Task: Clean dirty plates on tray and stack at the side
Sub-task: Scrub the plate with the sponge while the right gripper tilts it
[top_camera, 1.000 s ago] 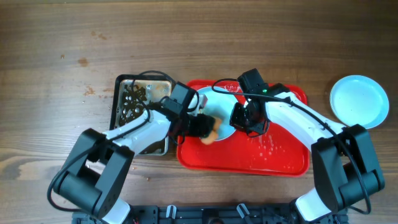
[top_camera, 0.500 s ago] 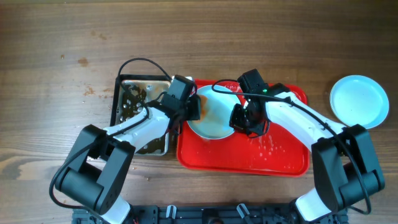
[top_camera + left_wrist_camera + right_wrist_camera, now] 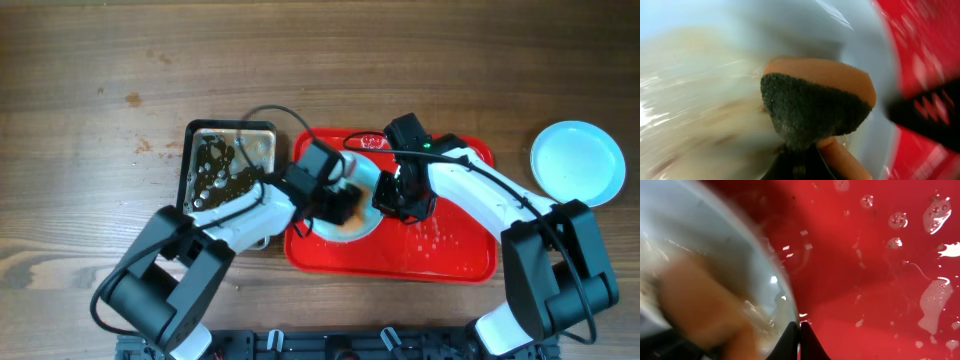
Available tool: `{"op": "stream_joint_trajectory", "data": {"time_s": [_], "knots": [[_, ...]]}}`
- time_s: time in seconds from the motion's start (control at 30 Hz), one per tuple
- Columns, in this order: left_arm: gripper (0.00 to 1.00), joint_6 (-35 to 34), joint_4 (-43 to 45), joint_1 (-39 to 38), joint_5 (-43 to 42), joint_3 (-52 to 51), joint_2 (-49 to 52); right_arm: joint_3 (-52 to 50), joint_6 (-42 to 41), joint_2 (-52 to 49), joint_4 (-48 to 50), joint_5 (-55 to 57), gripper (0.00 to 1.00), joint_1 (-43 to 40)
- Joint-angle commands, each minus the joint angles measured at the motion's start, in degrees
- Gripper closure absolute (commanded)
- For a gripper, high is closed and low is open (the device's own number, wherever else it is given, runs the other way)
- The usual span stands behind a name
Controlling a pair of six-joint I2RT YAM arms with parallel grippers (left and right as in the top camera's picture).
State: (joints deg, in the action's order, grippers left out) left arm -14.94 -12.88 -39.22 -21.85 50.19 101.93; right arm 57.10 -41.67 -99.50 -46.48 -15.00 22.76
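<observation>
The left arm is stretched from the lower left edge of the wooden bench [image 3: 120, 80] up and to the right, its wrist bent down over the large flat red rectangular plastic tray [image 3: 450, 245]. The right arm is reached in from the lower right, with its forearm laid diagonally across the tray's upper right part. A round, shallow, pale-blue plate [image 3: 725, 245] is lying on the left half of the tray, between the two wrists. The left gripper [image 3: 338, 203] is set directly above the plate and is clenched on an orange sponge with a dark green scouring face [image 3: 815, 107], which is pressed against the wet inner surface of the plate (much of that surface is blurred in the left wrist view). The right gripper [image 3: 799, 336] is placed at the plate's right edge, its fingertips drawn nearly together and pinched on the rim, with water droplets scattered on the tray beside it. A second plate of the same kind [image 3: 577, 163] is resting on the bench well to the right of the tray, and a dark rectangular metal pan of brownish liquid [image 3: 225, 160] is standing just beside the tray's left edge.
</observation>
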Motion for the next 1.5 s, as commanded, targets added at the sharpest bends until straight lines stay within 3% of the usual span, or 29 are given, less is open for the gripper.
{"op": "stream_joint_trajectory", "data": {"time_s": [0.0,0.03,0.2,0.3,0.43,0.6,0.8,1.0,1.07,1.17,1.23,1.27,1.33,1.43,1.47], "knots": [[0.96,6.62,-1.70,-1.90,-8.55,-1.81,2.45,-0.50,1.29,0.07,0.59,-0.52,0.96,0.42],[0.96,6.14,-1.49,-1.66,-6.47,-1.81,2.45,-0.50,1.40,0.07,0.59,-0.55,0.96,0.42],[0.96,-4.15,-0.83,2.05,25.73,-1.81,2.45,-0.50,1.66,0.07,0.52,-0.50,0.96,0.42],[0.96,-8.44,-0.94,5.11,35.28,-1.81,2.45,-0.50,1.66,0.07,0.39,-0.50,0.96,0.42],[0.96,-12.76,-0.92,10.49,41.59,-1.81,2.45,-0.50,1.86,0.07,-0.09,0.11,0.96,0.42],[0.96,-15.10,-1.60,13.16,39.78,-1.81,2.45,-0.50,1.86,0.07,-0.50,0.76,0.96,0.42],[0.96,-2.93,0.59,9.97,19.23,-1.81,2.45,-0.50,1.86,0.07,-0.59,0.98,0.96,0.42],[0.96,-1.27,-1.46,2.19,17.79,-1.81,2.45,-0.50,3.34,0.07,1.18,0.98,0.95,0.42],[0.96,-0.87,-3.30,-0.42,17.90,-1.84,2.45,-0.50,3.34,0.07,2.16,1.01,0.32,0.42],[0.96,-0.90,-4.61,-1.40,18.86,-1.84,2.45,-0.50,3.91,0.07,3.87,1.25,0.07,0.42],[0.96,-0.90,-5.07,-1.38,18.86,-1.84,2.45,-0.50,4.17,0.09,4.87,1.42,0.03,0.39],[0.96,-0.90,-5.31,-1.40,18.86,-1.84,2.45,-0.50,4.42,0.09,5.84,1.40,0.12,0.39],[0.96,-0.90,-5.66,-1.40,18.86,-1.88,2.45,-0.48,4.24,0.09,7.82,1.42,0.13,0.39],[0.96,-0.90,-6.47,-1.40,18.86,-1.88,2.45,0.09,4.17,0.09,10.29,1.51,0.25,0.13],[0.96,-0.87,-6.62,-1.38,18.86,-1.88,2.45,0.61,4.20,0.09,10.25,2.12,0.24,-0.42]]}}
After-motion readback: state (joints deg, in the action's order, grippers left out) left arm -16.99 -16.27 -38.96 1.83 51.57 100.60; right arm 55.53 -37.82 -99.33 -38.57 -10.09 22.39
